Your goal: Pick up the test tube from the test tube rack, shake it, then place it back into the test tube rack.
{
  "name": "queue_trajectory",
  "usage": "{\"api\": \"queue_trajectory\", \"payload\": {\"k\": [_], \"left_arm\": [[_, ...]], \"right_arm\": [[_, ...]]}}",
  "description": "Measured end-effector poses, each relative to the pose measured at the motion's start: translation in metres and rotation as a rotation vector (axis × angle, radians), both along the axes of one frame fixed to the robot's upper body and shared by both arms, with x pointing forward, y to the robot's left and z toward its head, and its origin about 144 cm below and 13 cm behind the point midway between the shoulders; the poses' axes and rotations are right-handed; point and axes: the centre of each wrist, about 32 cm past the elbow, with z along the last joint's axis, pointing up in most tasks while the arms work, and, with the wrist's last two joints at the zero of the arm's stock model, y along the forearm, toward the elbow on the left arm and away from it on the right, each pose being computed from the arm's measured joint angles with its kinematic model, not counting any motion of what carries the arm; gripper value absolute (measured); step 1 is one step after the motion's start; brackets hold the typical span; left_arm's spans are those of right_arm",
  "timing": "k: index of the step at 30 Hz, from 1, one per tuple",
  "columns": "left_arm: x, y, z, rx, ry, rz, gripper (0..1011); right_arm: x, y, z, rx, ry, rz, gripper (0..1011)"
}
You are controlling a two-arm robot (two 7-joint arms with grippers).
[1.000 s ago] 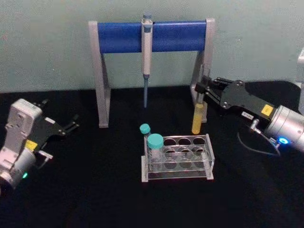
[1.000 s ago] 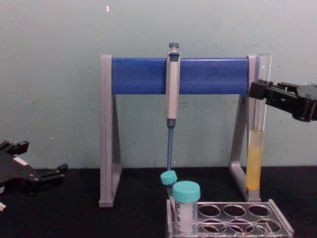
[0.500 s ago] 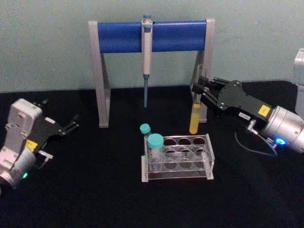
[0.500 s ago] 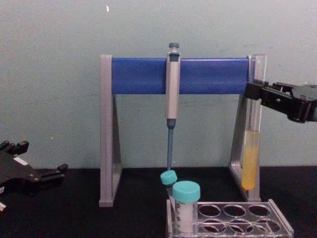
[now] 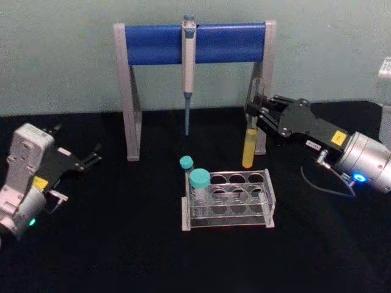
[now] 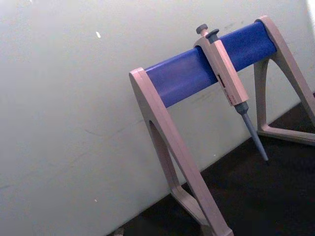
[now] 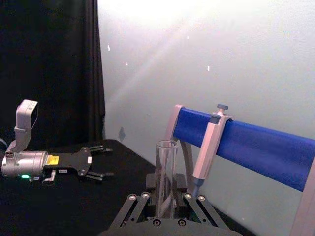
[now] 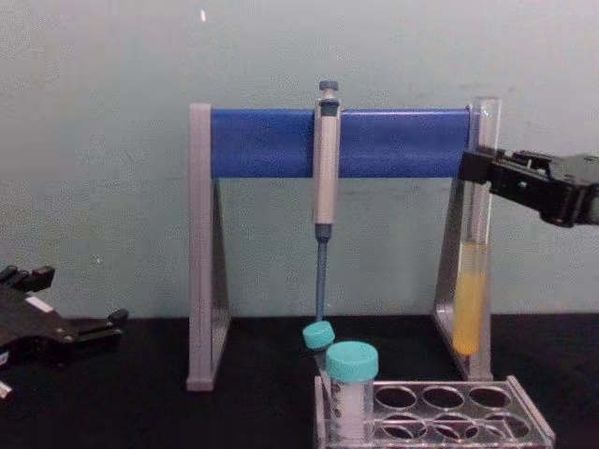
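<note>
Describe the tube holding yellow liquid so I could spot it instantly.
Find the blue-barred pipette stand at the back; beside its right leg, the robot's right hand holds the test tube roughly upright behind the test tube rack. Unlike the short teal-capped tubes standing there, it is long, capless and clear.

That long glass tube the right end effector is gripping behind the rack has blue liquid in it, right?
Not blue: the liquid is yellow. The right end effector is gripping the long glass test tube behind the test tube rack, and the chest view shows yellow liquid in the tube's lower part.
</note>
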Motion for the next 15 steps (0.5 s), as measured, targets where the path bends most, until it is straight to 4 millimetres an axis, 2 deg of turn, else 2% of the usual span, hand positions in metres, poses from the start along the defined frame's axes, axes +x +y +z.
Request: {"api": "queue_trajectory", "payload": {"k": [15], "left_arm": [[0.0, 0.0, 0.0, 0.0, 0.0, 0.0, 1001]], "right_arm": [[0.003, 0.007, -0.011, -0.012, 0.026, 0.01, 229]]}}
